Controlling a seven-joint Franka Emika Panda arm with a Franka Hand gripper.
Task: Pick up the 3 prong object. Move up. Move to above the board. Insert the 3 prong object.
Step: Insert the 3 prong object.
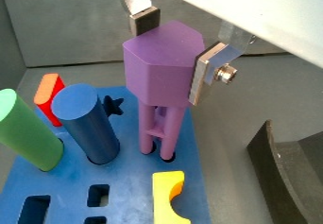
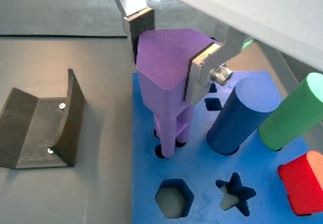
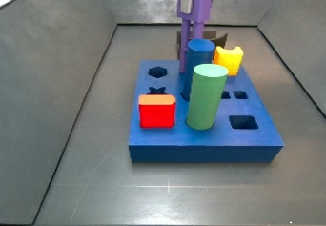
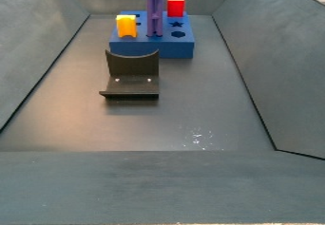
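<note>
**Claw clamped on the prong piece at the board**

The claw (image 1: 177,48) grips the head of the purple 3 prong object (image 1: 161,72), a silver finger (image 1: 207,72) pressed flat on each side. The piece stands upright with its prongs reaching the top of the blue board (image 1: 127,185); in both wrist views the leg tips sit at a dark hole. Just beside it stands the blue cylinder (image 1: 86,124), with the green cylinder (image 1: 28,129) and a red block (image 1: 48,94) further along. A yellow block (image 1: 169,192) sits near the prongs. In a side view, the fixture (image 4: 131,74) stands on the floor, just in front of the board (image 4: 172,46), below centre-left.
</note>
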